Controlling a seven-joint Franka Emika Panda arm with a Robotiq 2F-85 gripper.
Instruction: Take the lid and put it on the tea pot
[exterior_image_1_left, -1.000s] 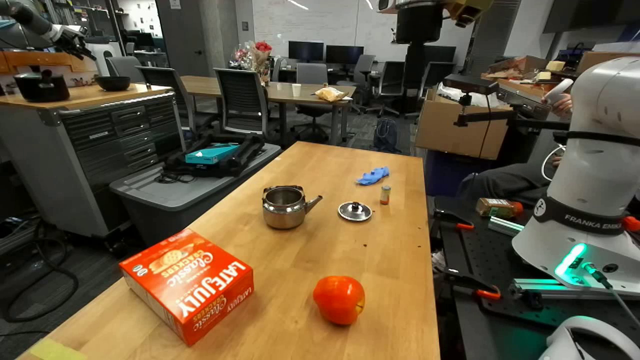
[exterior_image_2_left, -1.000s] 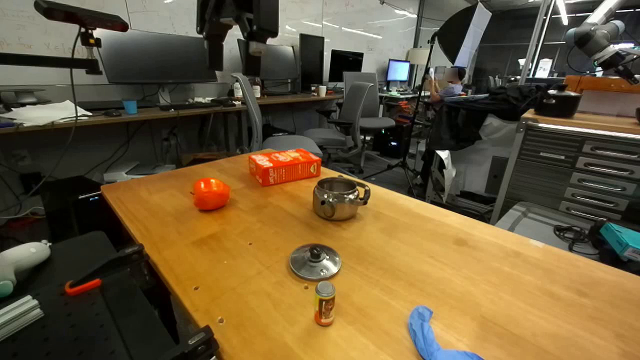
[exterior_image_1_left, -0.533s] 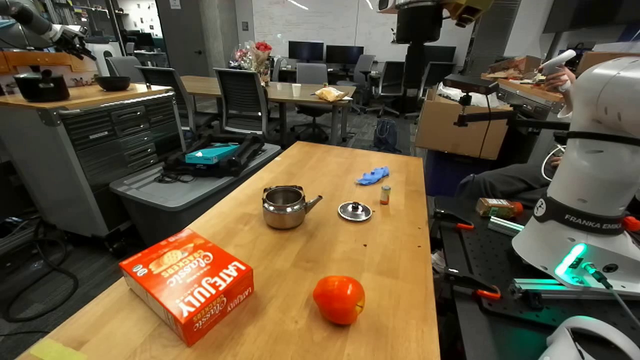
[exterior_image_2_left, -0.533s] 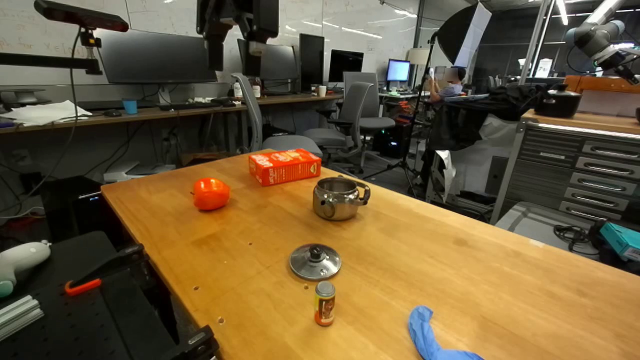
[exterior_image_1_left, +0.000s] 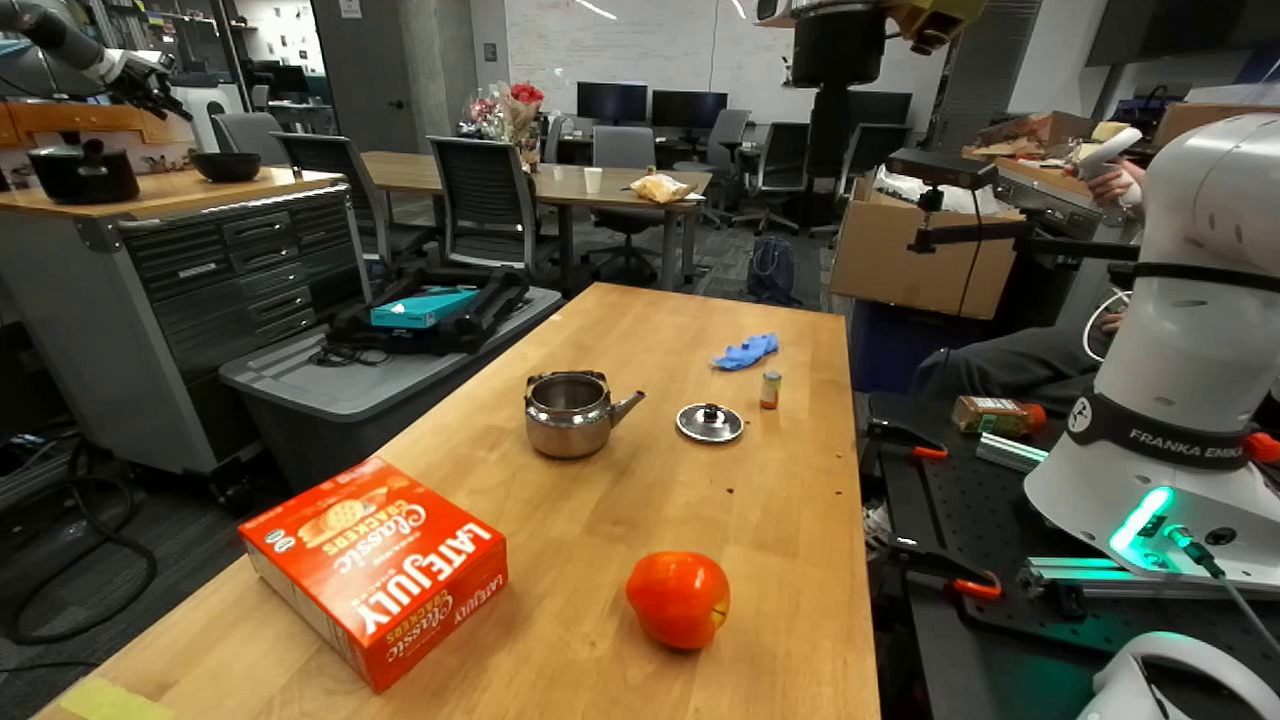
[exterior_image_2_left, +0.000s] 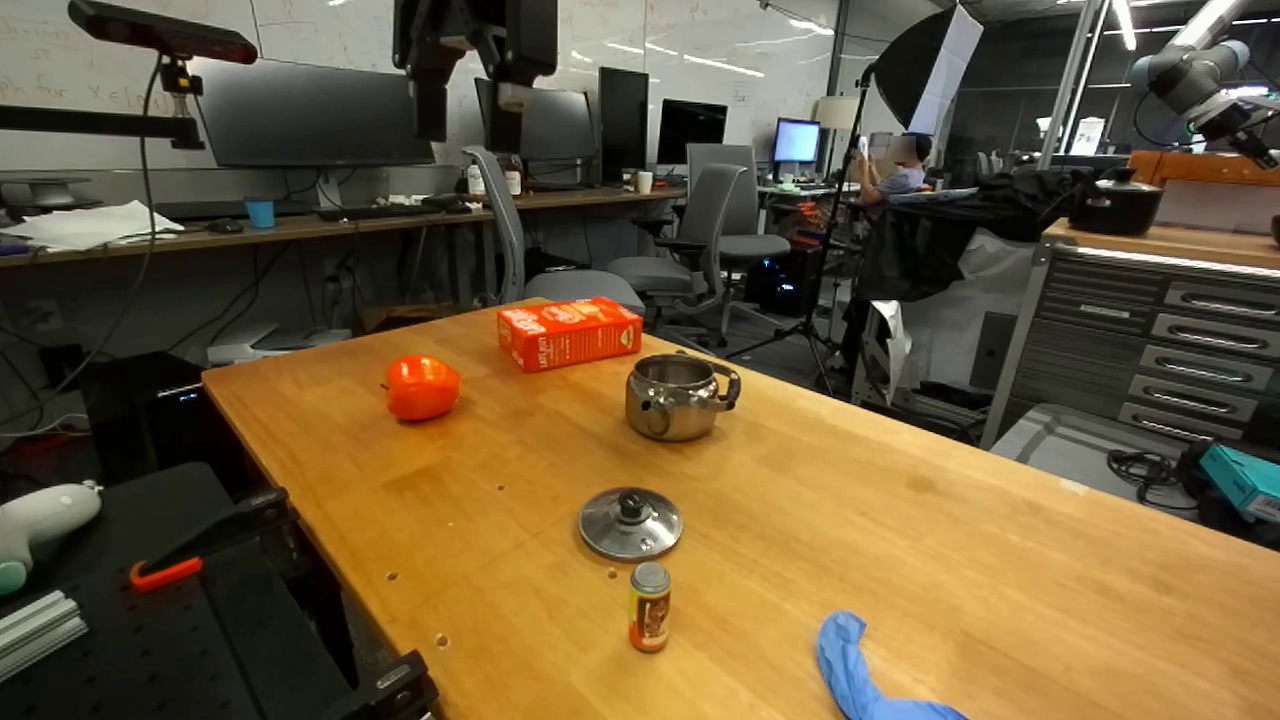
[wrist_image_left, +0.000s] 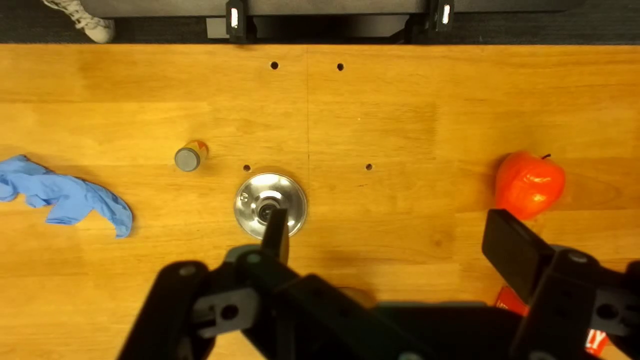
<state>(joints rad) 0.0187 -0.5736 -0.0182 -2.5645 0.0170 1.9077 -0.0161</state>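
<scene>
Lid (exterior_image_2_left: 628, 530) still waits: across the whole bench (exterior_image_2_left: 850, 520) I see nothing shifted this past second. The end effector (wrist_image_left: 387, 227) hangs high, unmoved, spread wide and holding nothing. Only someone's hand (exterior_image_1_left: 1107, 185), gripping a white device (exterior_image_1_left: 1112, 147), has bobbed. The tea pot (exterior_image_2_left: 668, 402) stands uncovered; the lid, between it and a small jar (exterior_image_2_left: 650, 610), lies flat, knob (exterior_image_2_left: 632, 505) upward, so I'd judge the task unstarted.

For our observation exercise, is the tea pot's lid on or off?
Off: the lid lies on the table, apart from the open-topped tea pot.
</scene>
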